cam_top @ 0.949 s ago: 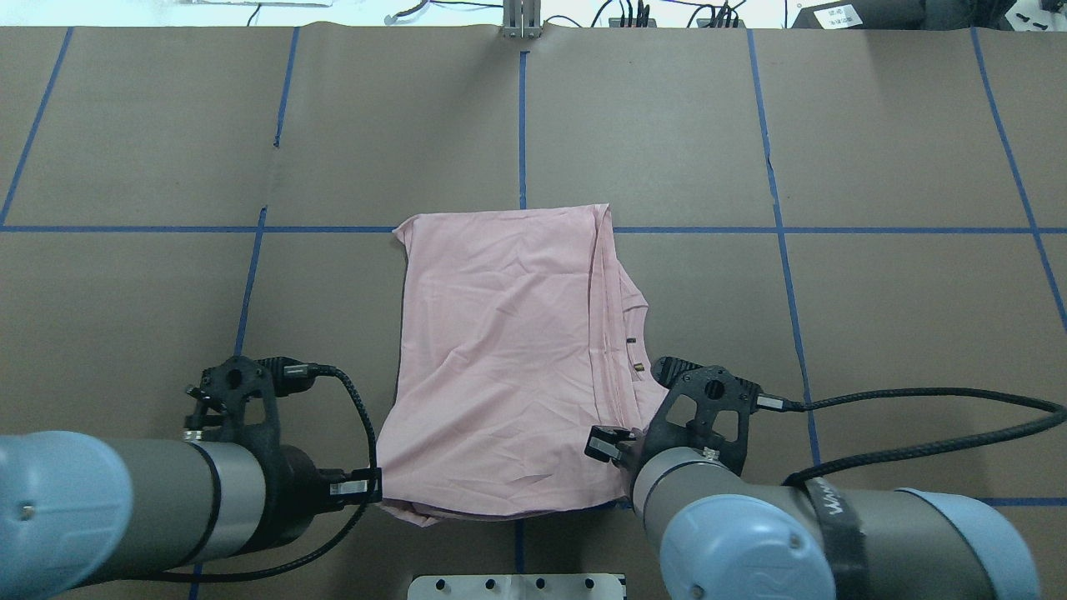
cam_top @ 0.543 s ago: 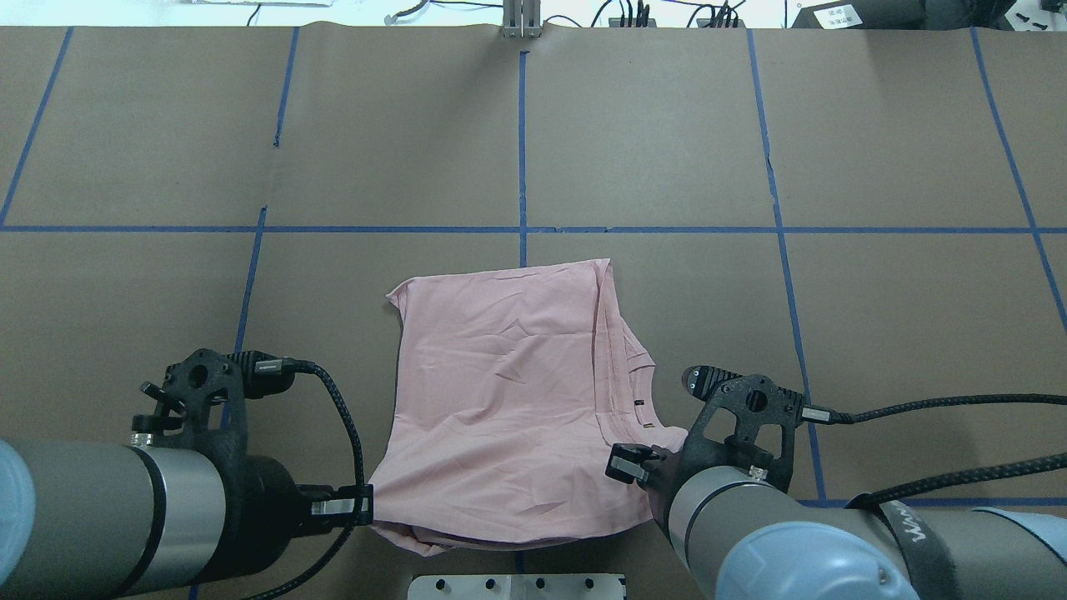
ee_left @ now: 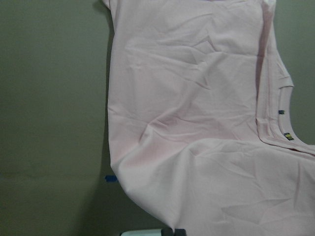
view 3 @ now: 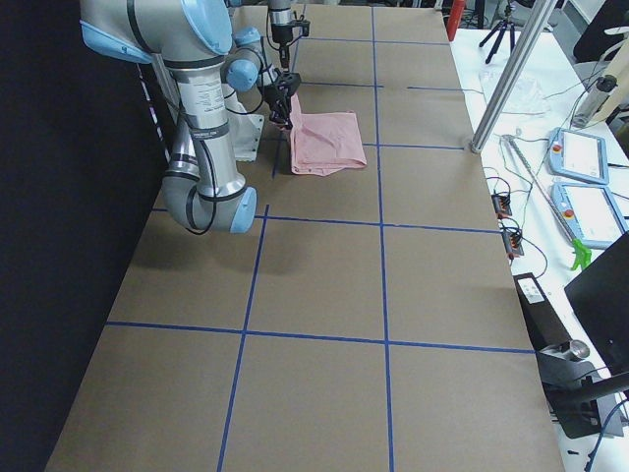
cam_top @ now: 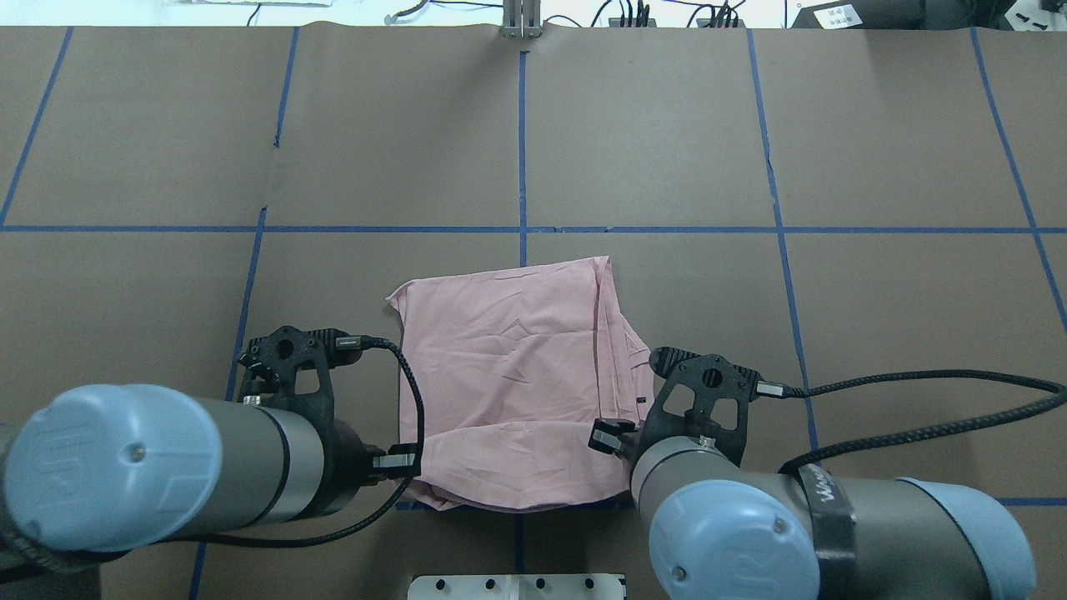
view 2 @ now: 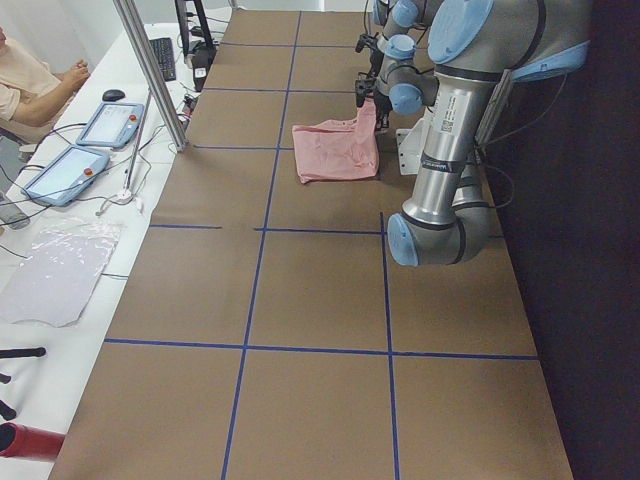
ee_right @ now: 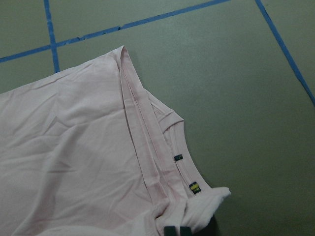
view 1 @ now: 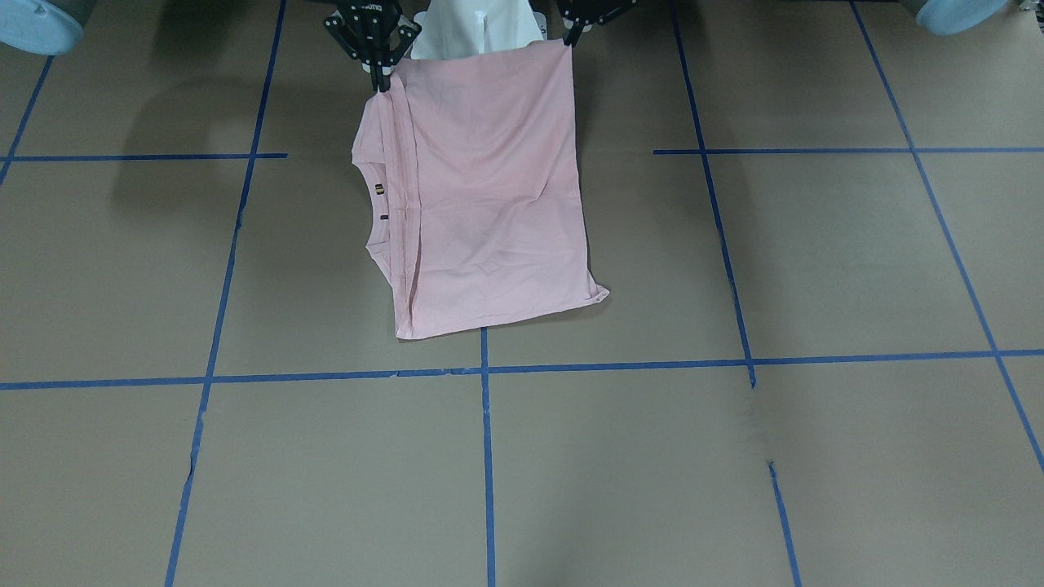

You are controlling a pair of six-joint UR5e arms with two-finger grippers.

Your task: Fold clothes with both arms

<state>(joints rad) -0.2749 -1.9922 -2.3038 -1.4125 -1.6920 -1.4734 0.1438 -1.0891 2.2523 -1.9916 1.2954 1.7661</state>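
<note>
Brown table (cam_top: pixel 667 150) holds a pink shirt (cam_top: pixel 508 367) stretching straight away from the robot. Left hand (cam_top: pixel 407 461) and right hand (cam_top: pixel 607 437) each pinch one near corner.

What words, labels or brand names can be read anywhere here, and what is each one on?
No text reads clearly.
Two neck tags on the T-shirt: black and yellow marks, too small.
Band on the right arm: white lettering, illegible.
Body of the right gripper: white letters, cut off, too small.
Sticker on the left arm: too small.
</note>
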